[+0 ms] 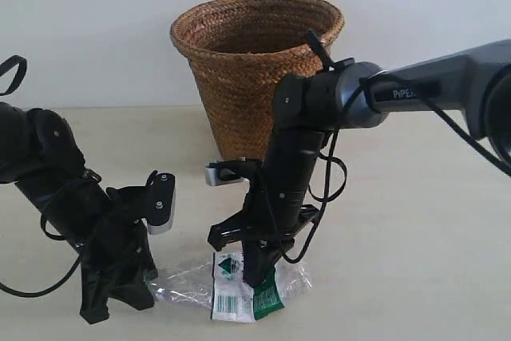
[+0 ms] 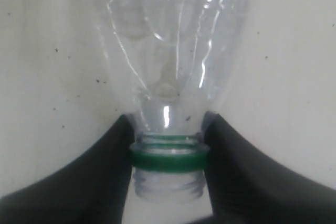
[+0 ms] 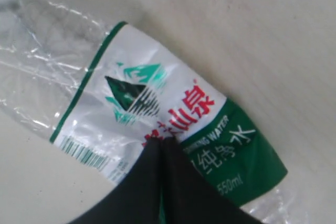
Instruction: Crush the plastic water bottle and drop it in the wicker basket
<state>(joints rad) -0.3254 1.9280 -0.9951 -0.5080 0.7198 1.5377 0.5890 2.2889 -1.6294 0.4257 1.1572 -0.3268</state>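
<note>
The plastic water bottle [image 1: 239, 289] is laid flat before the wicker basket [image 1: 247, 93]. Its neck is pinched by the left gripper [image 2: 168, 153]. The right gripper [image 3: 160, 148], tips pressed together, is set on the label [image 3: 131, 93].

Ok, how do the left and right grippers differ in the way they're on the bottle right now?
The left gripper has its fingers either side of the neck of the plastic water bottle, at the green ring. The right gripper has its fingers closed together, tips on the label. The left arm leans in low, while the right comes down steeply from above. Both touch the bottle, which lies on the table.
</note>
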